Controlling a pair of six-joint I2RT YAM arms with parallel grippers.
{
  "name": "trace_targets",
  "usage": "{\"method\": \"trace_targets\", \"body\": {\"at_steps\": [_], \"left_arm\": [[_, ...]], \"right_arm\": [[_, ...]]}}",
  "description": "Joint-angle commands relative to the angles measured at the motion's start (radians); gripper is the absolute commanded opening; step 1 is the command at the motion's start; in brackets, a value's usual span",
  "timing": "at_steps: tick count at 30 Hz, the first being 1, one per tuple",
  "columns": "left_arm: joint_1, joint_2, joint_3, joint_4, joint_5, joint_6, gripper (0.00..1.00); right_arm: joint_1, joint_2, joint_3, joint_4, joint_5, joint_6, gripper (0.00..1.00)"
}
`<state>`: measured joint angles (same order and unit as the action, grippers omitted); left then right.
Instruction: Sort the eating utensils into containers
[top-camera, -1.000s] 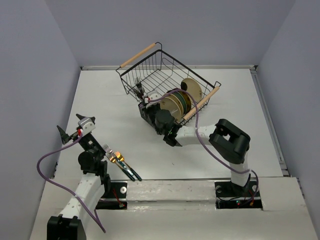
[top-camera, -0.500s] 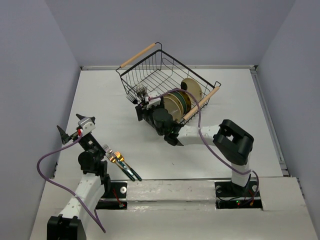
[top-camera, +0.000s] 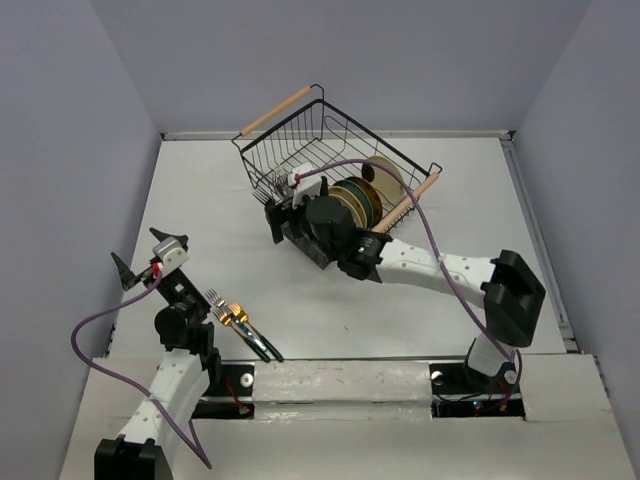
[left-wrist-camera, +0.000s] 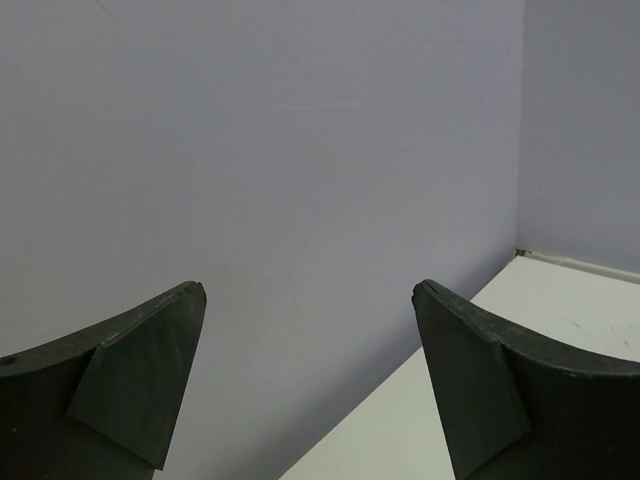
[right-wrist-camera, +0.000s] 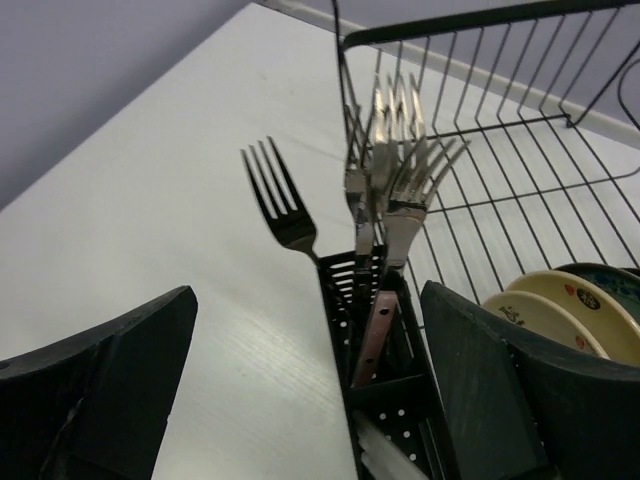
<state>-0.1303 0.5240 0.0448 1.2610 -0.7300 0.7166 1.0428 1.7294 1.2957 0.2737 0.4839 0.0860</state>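
Trouble could come from the right hand (right-wrist-camera: 308, 290), released and straddling the caddy (right-wrist-camera: 385, 400) beside the wire basket (right-wrist-camera: 470, 18). On pulling away, a finger might clip the dark fork (right-wrist-camera: 280, 200) leaning outward there and topple it. Only the overhead view showed more forks (top-camera: 240, 325) lying near the bench's (top-camera: 200, 200) near edge. The left hand (left-wrist-camera: 309, 287), also released, faced bare wall (left-wrist-camera: 300, 120).

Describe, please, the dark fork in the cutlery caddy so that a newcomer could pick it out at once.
Find the big black wire basket with wooden handles; at its near left corner stands a small black slotted plastic caddy. Forks stand in it tines up: the dark metal fork leans away from the basket, apart from the tight bunch of silver forks.
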Motion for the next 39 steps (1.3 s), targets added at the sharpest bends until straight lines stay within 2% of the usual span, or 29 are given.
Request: {"method": "trace_targets", "body": {"at_steps": [1, 3, 8, 12, 17, 27, 39], "left_arm": [[-0.005, -0.013, -0.181, 0.101, 0.004, -0.012, 0.99], [-0.005, 0.002, -0.180, 0.101, 0.004, -0.016, 0.99], [-0.005, 0.019, -0.178, 0.109, -0.005, -0.006, 0.99], [-0.005, 0.002, -0.178, 0.097, -0.003, -0.005, 0.99], [-0.005, 0.008, -0.178, 0.095, 0.000, -0.005, 0.99], [-0.005, -0.002, -0.180, 0.089, 0.003, 0.000, 0.99], [-0.005, -0.022, -0.180, 0.074, 0.004, -0.005, 0.99]], "right_arm": [[0.034, -0.109, 0.070, -0.272, -0.230, 0.057, 0.97], [0.049, -0.113, 0.066, -0.333, -0.283, 0.081, 0.94], [0.167, -0.031, 0.129, -0.520, -0.246, 0.141, 0.81], [0.267, 0.109, 0.187, -0.603, -0.200, 0.208, 0.62], [0.335, 0.295, 0.350, -0.734, -0.197, 0.254, 0.47], [0.356, 0.403, 0.376, -0.734, -0.265, 0.351, 0.42], [0.365, 0.400, 0.337, -0.743, -0.278, 0.405, 0.40]]}}
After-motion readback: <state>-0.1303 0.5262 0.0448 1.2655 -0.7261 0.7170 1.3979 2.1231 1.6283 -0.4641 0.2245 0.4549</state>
